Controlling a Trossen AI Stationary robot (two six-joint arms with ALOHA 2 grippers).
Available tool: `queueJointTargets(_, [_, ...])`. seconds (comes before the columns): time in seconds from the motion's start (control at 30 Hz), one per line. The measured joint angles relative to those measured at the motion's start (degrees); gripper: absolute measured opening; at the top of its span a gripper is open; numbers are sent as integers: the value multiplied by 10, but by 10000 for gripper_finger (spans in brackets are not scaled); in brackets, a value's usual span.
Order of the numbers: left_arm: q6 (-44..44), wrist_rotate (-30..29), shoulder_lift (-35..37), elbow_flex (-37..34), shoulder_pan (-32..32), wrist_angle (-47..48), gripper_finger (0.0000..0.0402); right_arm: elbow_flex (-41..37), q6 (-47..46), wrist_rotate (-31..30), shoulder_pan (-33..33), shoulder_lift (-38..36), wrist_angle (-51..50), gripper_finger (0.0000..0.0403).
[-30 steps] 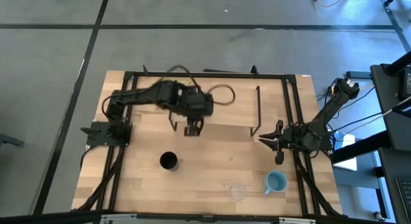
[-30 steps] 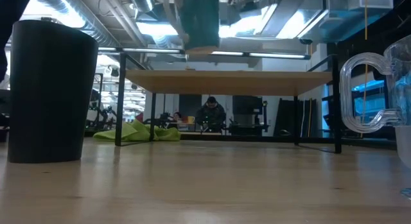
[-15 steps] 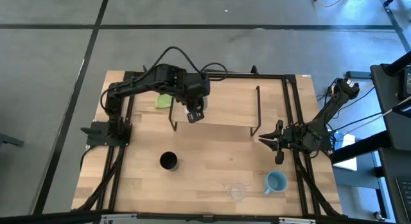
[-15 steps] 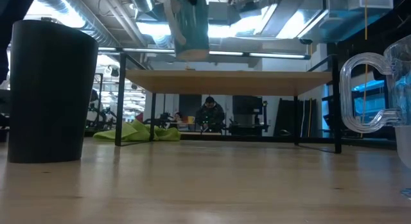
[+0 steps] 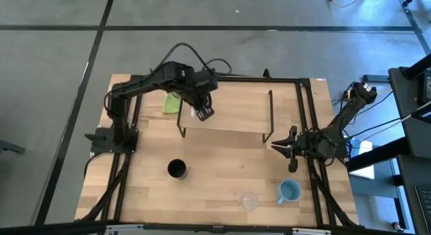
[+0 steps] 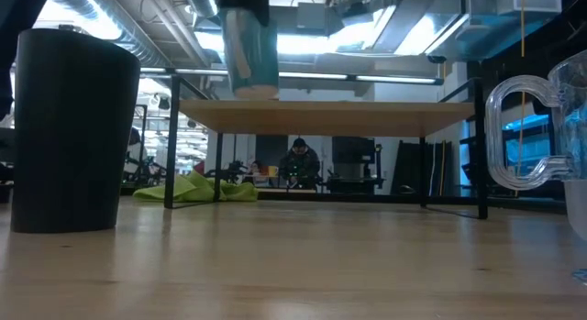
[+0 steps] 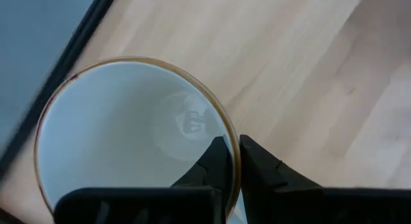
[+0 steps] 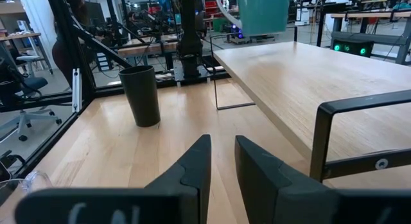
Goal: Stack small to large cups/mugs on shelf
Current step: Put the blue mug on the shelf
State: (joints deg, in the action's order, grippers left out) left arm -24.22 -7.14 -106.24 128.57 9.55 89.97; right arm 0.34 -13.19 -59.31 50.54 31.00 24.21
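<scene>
- Across the tabletop, three vessels wait near the front edge: black cup, clear cup, light blue mug.
- Shelf stands toward the back, with nothing resting on its board yet; green cloth lies beside its left end.
- Left pincer has swung, over the last second, from the shelf's front edge back to a spot over its left end, by the front left leg.
- It is clamped on the teal mug, one finger inside the rim and one outside. The low view shows the mug hanging just above the board, apart from it.
- Judgement: the carry is nearly done; lowering and release remain, with three vessels to follow.
- Right pincer idles at the tabletop's right edge, fingers parted and empty.
</scene>
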Motion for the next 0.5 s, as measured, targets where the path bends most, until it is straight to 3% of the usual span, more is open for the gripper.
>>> queueJointTargets(0.17, [-68,8,14,0,8,1,16,0,0,0,0,0,0,72])
queueJointTargets(0.5, [-83,32,13,-34,20,2,16,0,0,0,0,0,0,72])
